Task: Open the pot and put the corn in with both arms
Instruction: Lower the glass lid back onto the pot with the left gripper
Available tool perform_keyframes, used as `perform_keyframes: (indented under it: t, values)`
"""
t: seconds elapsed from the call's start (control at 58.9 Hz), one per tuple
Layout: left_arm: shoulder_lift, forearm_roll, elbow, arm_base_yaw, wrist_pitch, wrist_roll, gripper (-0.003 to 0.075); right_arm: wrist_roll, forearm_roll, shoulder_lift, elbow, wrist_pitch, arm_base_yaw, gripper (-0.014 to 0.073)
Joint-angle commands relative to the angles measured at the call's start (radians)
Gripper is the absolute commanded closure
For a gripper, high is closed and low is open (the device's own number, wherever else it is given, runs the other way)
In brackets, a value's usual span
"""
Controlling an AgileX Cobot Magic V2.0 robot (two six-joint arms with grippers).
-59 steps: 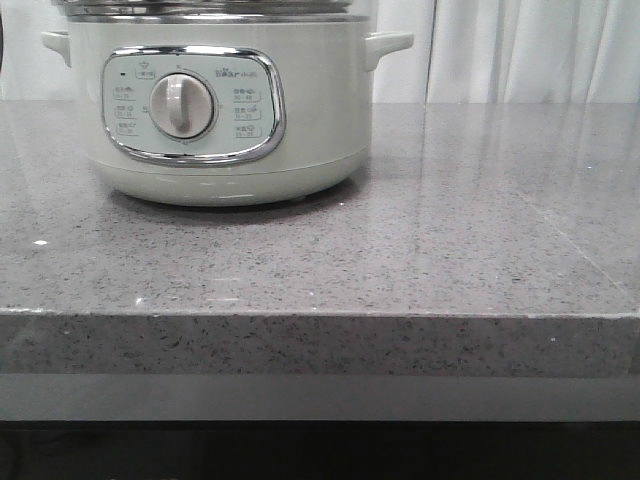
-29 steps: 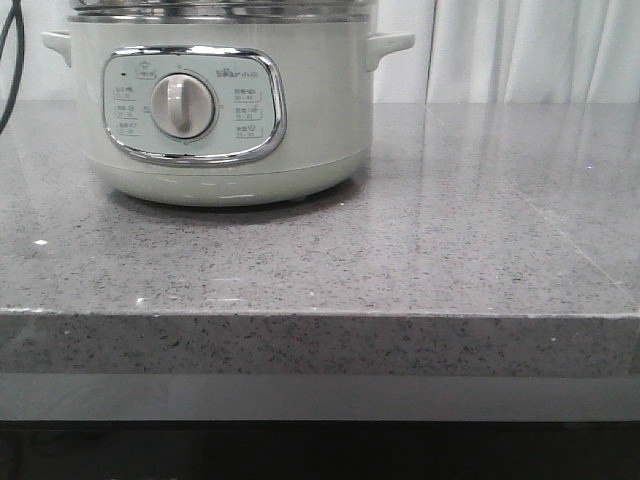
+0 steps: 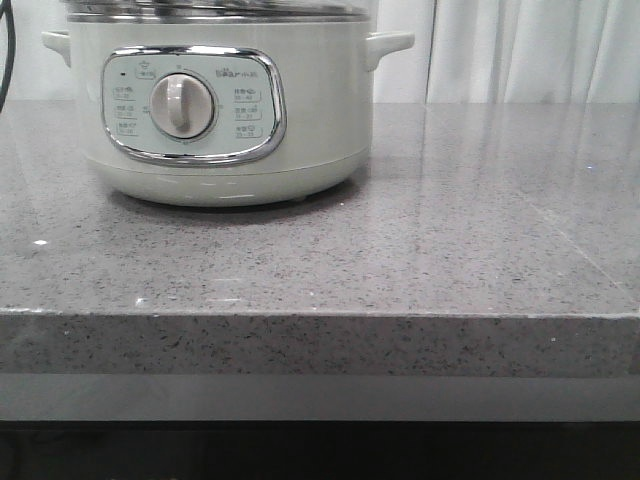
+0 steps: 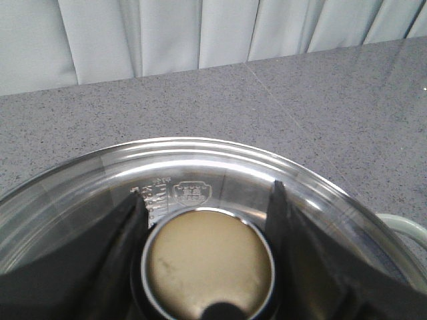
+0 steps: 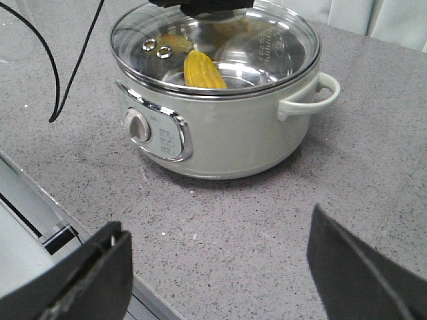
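The pale grey-green pot (image 3: pixel 300 130) stands at the back left of the counter, and the right wrist view also shows it (image 5: pixel 227 140). Its glass lid (image 5: pixel 267 47) sits on the rim. The yellow corn (image 5: pixel 203 71) lies inside the pot, seen through the glass. My left gripper (image 4: pixel 208 193) is above the lid (image 4: pixel 200 157), its fingers against both sides of the round lid knob (image 4: pixel 207 267). My right gripper (image 5: pixel 217 223) is open and empty, above the counter in front of the pot.
A black cable (image 5: pixel 60 87) hangs left of the pot; it also shows in the front view (image 3: pixel 5 50). The grey speckled counter has its front edge (image 3: pixel 320 315) close to me. White curtains (image 3: pixel 530 50) hang behind.
The lid rim is still at the same height on the pot. A black cable has come into view at the left edge of the front view.
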Motion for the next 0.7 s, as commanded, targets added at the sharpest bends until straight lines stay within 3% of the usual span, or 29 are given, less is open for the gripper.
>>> perform_keyframes:
  t: [0.0, 0.509, 0.679]
  values:
    - [-0.051, 0.004, -0.044, -0.003, -0.120, 0.002, 0.0438, -0.004, -0.001, -0.002, -0.024, -0.068, 0.000, 0.0032]
    - [-0.051, 0.011, -0.044, -0.002, -0.120, 0.002, 0.0427, -0.004, -0.001, -0.002, -0.024, -0.068, 0.000, 0.0032]
    - [-0.051, 0.011, -0.044, -0.002, -0.120, 0.002, 0.0278, -0.004, -0.001, -0.002, -0.024, -0.068, 0.000, 0.0032]
